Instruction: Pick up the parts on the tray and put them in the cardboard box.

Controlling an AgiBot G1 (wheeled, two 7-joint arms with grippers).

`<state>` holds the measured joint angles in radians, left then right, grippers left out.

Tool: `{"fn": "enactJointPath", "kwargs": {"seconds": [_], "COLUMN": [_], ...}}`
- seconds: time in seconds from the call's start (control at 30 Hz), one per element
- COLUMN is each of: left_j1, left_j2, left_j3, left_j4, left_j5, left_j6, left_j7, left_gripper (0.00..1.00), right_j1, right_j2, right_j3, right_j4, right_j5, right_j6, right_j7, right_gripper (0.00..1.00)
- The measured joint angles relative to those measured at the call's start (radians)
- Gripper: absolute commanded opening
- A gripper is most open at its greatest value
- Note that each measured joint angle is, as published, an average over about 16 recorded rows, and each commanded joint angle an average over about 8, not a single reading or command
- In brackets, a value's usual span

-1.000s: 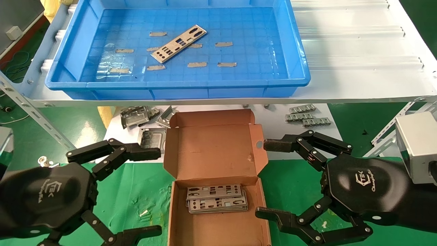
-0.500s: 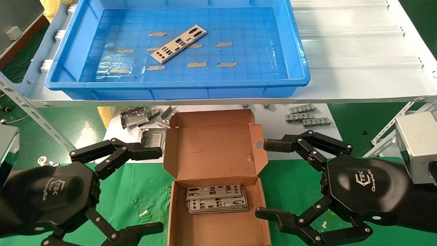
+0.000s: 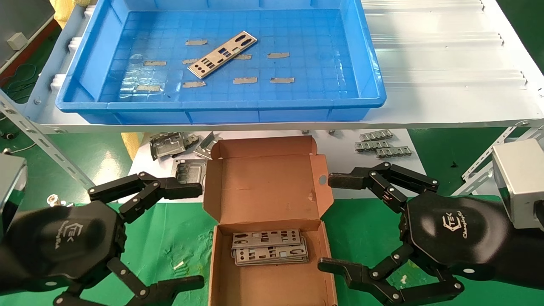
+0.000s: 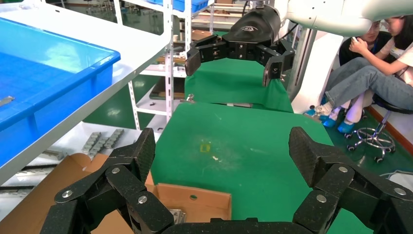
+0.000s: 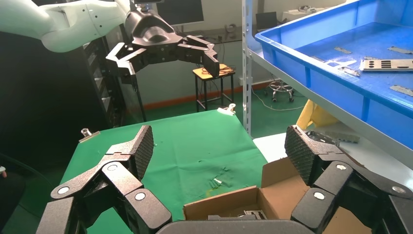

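your left gripper (image 3: pixel 193 236) and right gripper (image 3: pixel 325 223) gape wide beside the box (image 3: pixel 267 204); one part (image 3: pixel 222 54) lies in the tray (image 3: pixel 85 59).

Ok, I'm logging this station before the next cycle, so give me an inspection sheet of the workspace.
Surface: green mat; white shelf above.
Job's things: one part in the blue tray; stacked parts in the open cardboard box.
Clutter: tape strips in the tray; metal brackets behind the box.
Grippers: left gripper and right gripper open, empty, flanking the box.
Cables: one on the floor, far left.
Surroundings: seated people nearby.
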<state>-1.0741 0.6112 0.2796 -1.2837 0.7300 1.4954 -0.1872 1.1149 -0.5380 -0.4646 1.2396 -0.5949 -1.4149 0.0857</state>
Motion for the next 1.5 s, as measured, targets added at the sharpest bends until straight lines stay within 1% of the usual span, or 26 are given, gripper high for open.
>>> {"fn": "enactJointPath", "kwargs": {"seconds": [1.5], "left_j1": [-0.002], "left_j2": [0.002], "left_j3": [0.002], "left_j4": [0.003], "left_j5": [0.001], "left_j6": [0.001], "left_j7": [0.001], "left_gripper": [1.00], "right_j1": [0.000], "right_j2": [0.000], "right_j3": [0.000], "right_j4": [0.000], "right_j5": [0.000], "right_j6": [0.000], "right_j7": [0.000], "right_gripper": [1.00]}}
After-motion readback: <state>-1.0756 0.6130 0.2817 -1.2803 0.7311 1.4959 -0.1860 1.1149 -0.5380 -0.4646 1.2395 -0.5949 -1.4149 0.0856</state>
